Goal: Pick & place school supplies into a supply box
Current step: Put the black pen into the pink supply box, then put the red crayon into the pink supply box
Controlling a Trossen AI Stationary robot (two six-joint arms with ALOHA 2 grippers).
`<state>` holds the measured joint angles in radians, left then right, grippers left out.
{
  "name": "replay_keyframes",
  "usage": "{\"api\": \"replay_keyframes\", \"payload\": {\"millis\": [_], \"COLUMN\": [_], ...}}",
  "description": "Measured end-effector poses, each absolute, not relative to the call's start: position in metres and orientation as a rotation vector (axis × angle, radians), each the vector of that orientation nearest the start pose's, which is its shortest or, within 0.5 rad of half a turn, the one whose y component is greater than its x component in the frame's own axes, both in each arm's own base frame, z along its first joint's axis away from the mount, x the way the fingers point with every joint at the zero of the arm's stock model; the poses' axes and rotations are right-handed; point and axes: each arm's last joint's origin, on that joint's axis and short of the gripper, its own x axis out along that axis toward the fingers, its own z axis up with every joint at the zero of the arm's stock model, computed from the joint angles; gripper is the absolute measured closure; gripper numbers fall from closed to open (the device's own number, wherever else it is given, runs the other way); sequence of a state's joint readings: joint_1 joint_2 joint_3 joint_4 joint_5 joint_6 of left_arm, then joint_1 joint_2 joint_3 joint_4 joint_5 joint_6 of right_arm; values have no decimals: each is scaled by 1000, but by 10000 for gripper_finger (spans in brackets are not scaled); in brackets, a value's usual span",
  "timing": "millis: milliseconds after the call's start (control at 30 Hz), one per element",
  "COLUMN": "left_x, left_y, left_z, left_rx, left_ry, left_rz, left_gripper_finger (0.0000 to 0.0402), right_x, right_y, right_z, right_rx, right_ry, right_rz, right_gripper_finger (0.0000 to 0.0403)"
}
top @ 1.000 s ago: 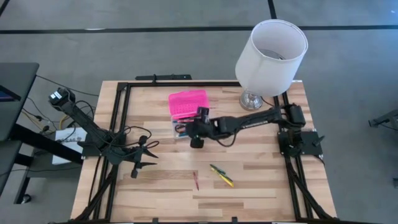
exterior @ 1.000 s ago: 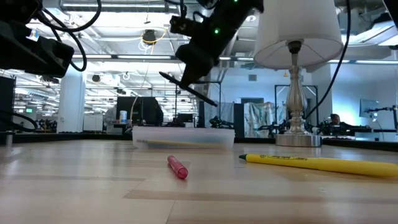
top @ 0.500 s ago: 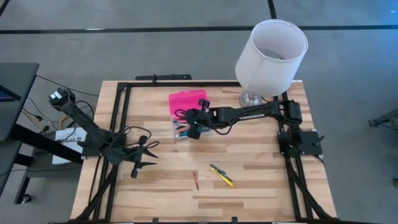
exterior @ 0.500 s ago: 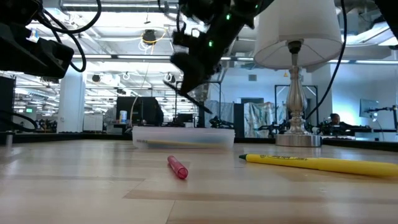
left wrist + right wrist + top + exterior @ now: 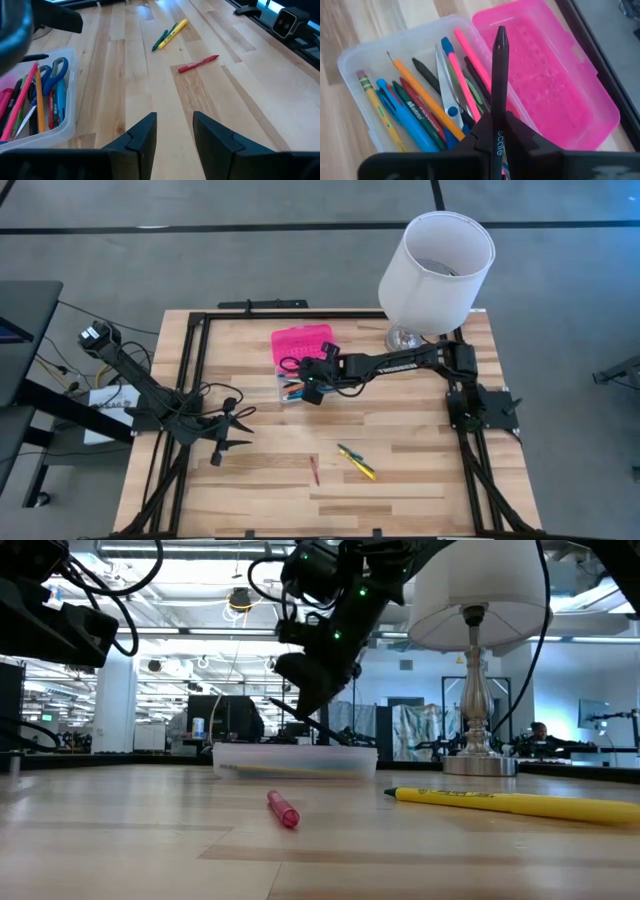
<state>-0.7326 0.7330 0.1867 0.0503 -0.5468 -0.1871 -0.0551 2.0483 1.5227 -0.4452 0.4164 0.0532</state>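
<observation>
Table: right gripper (image 5: 499, 131) clamps black pen (image 5: 499, 75) above supply box (image 5: 425, 110).

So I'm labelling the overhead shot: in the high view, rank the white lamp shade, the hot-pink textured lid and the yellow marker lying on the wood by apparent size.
1. White lamp shade, though it stands nearer the overhead camera.
2. Hot-pink textured lid, partly covered by the right gripper.
3. Yellow marker, a thin sliver.
</observation>
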Motion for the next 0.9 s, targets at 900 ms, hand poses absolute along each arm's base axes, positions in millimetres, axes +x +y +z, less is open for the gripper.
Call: {"api": "replay_keyframes", "payload": {"millis": [900], "left_x": [118], "left_y": [-86], "left_z": [158], "left_rx": [101], "left_ry": [423], "left_rz": [-137], "left_gripper_finger": [278], "right_x": [432], "right_y": [-4], "right_z": [199], "right_rx": [-198], "right_ry": [958], "right_rz": [-350], "right_gripper_finger": [292]}}
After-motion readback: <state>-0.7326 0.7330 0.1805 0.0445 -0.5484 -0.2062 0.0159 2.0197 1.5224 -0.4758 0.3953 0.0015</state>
